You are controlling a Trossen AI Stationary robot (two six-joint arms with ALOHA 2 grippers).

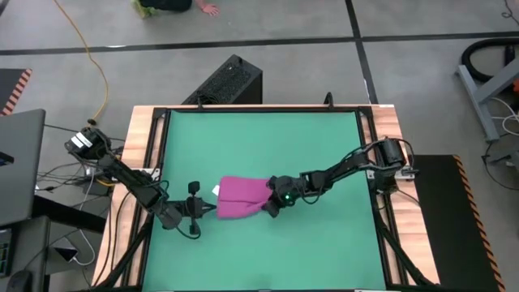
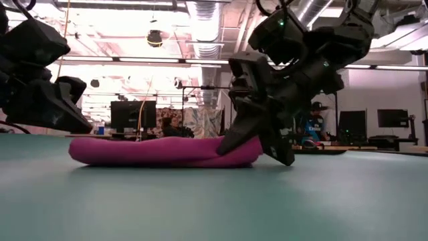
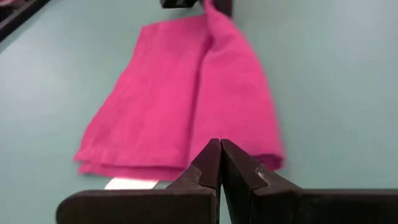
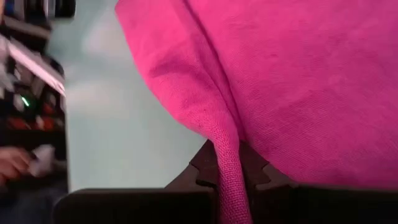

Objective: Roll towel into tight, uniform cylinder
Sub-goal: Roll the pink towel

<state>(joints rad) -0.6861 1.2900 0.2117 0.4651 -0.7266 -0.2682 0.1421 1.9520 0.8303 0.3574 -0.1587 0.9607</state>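
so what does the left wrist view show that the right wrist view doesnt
Only the left wrist view: the left gripper shut and empty, short of the towel, plus the white tag at its near edge. Both wrist views: the right gripper pinching a raised fold of towel. Both show pink cloth lying on the green mat.

One towel (image 1: 240,197), one mat (image 1: 268,146), two arms.
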